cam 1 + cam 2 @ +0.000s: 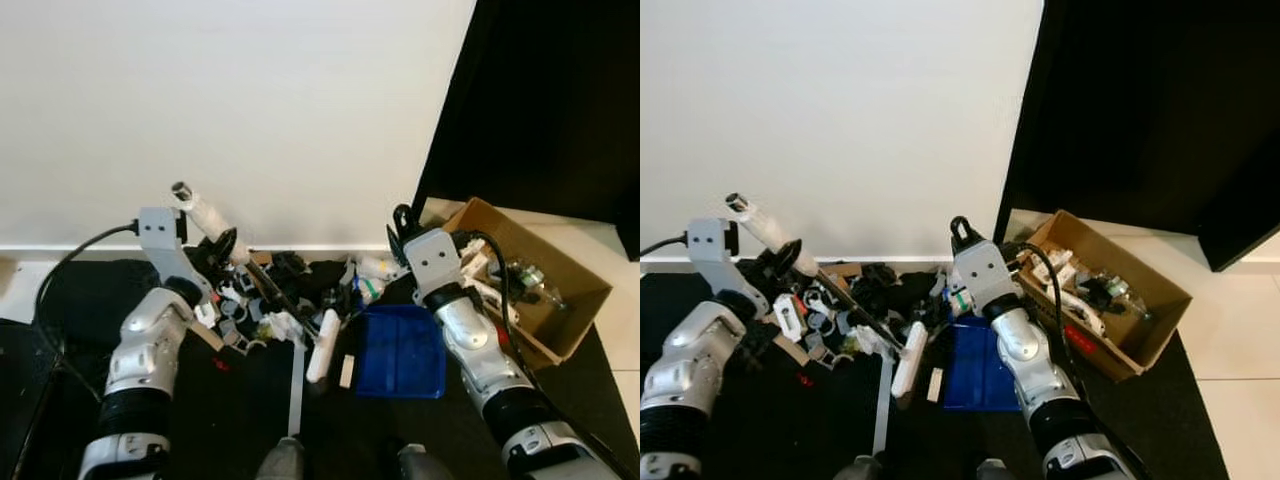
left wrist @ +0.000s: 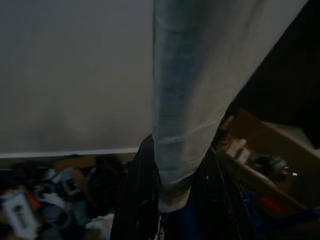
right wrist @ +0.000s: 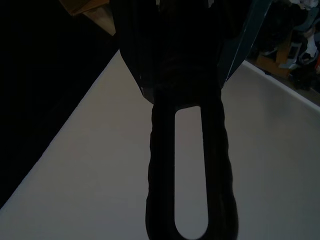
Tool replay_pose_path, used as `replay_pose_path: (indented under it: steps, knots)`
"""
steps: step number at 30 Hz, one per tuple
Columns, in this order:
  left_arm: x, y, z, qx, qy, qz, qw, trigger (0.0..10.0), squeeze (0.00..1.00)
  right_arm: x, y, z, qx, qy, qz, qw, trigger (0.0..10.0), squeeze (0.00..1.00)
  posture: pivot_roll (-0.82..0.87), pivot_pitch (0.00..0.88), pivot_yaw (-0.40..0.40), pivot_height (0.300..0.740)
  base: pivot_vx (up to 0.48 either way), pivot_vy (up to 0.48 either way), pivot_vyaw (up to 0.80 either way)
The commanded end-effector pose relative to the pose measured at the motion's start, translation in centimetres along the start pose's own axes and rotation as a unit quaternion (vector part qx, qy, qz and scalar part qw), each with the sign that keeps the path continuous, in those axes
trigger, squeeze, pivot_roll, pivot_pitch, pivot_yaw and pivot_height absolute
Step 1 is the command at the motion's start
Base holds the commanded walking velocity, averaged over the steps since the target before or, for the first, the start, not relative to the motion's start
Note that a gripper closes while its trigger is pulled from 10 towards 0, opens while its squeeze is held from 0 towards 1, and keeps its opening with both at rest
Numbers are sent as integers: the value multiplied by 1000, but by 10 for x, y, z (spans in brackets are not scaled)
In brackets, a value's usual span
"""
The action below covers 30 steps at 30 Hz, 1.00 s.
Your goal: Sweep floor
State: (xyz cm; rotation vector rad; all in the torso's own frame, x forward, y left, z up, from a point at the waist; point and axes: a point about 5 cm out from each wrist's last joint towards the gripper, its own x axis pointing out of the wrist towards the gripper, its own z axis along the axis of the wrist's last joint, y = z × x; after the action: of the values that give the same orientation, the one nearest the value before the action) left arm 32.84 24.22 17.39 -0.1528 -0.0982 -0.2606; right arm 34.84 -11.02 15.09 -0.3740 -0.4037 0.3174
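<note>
A heap of small litter (image 1: pixel 270 295), black, white and grey bits, lies on a black mat against the white wall. My left gripper (image 1: pixel 226 246) is shut on a brush's white handle (image 2: pixel 185 100), which slants up to the left. The brush's dark shaft runs down to a white head (image 1: pixel 322 345) at the heap's near edge. My right gripper (image 1: pixel 408 240) is shut on the black slotted handle (image 3: pixel 189 165) of a blue dustpan (image 1: pixel 402 352). The pan rests on the mat just right of the brush head, mouth toward me.
An open cardboard box (image 1: pixel 575 300) with jumbled items stands on the black mat's right edge, close to my right arm. A black curtain (image 1: pixel 560 100) fills the far right. A grey strip (image 1: pixel 296 390) lies on the mat in front of my feet (image 1: pixel 285 462).
</note>
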Motion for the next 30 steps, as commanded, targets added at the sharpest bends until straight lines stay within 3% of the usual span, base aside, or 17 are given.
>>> replay_pose_path:
  steps: [1,5,11,13,14,17,20,26,30]
  knots:
    - [-8,7,17,14,-20,10,1000,10000,0,-6,1,-6,-10,6,8,1000,10000,0,91,308,88,740,0,0,0]
    - [-17,10,30,38,-15,13,999,10000,0,-12,-4,-12,-23,16,11,1000,10000,0,111,310,97,740,0,0,0]
    - [-29,10,9,70,29,23,997,10000,0,-32,-1,-30,-9,55,-3,998,10000,0,139,318,114,740,0,0,0]
    - [-34,7,-7,62,54,31,996,10000,0,-41,10,-39,6,74,-13,997,10000,0,158,319,135,740,0,0,0]
    - [-34,7,-7,62,54,31,996,10000,0,-41,10,-39,6,74,-13,997,10000,0,158,319,135,740,0,0,0]
    - [-43,-1,-33,46,102,33,993,10000,0,-42,26,-41,-1,82,-16,997,10000,0,172,319,149,740,0,0,0]
    - [-46,-15,-50,-6,130,16,991,10000,0,-37,32,-39,-5,81,-21,996,10000,0,184,317,152,740,0,0,0]
    - [-43,-28,-65,-23,138,12,990,10000,0,-33,34,-38,7,82,-18,996,10000,0,187,313,144,740,0,0,0]
    - [-20,-35,-65,-25,97,57,993,10000,0,-30,38,-38,24,85,4,996,10000,0,170,312,132,740,0,0,0]
